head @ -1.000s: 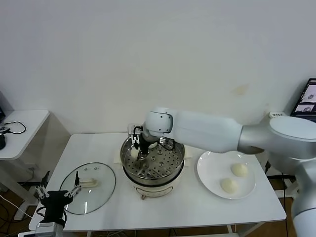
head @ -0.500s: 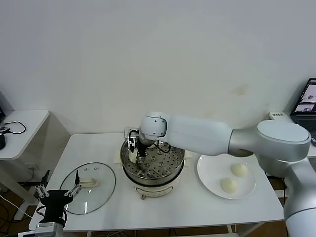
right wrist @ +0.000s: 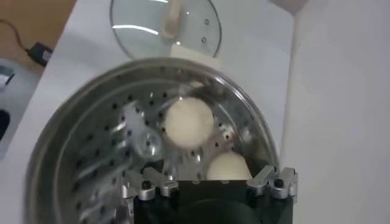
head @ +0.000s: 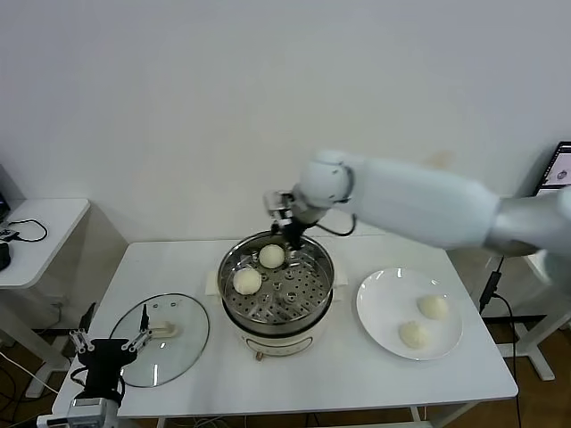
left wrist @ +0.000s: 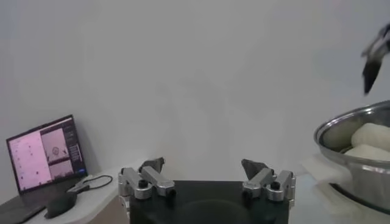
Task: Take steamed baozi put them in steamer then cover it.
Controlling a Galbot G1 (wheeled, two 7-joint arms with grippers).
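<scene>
Now on the white desk [head: 357, 374], the round shiny stainless-steel steamer [head: 318, 287] holds two pale cream-white baozi [head: 247, 281], one newly dropped by the right tool [head: 290, 227], which has risen above the far rim, fingers spread and empty. Two buns wait on the flat white plate [head: 379, 308]. The clear glass cover [head: 183, 343] lies beside the spread, idle left tool [head: 105, 349]. No readable writing shows.

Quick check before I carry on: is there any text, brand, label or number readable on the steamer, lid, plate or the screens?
No readable text anywhere.
Steamer, its pot base, glass lid and plate: no visible markings.
Laptop screen in the left wrist view: pink windows with lines of text, too small to read.
</scene>
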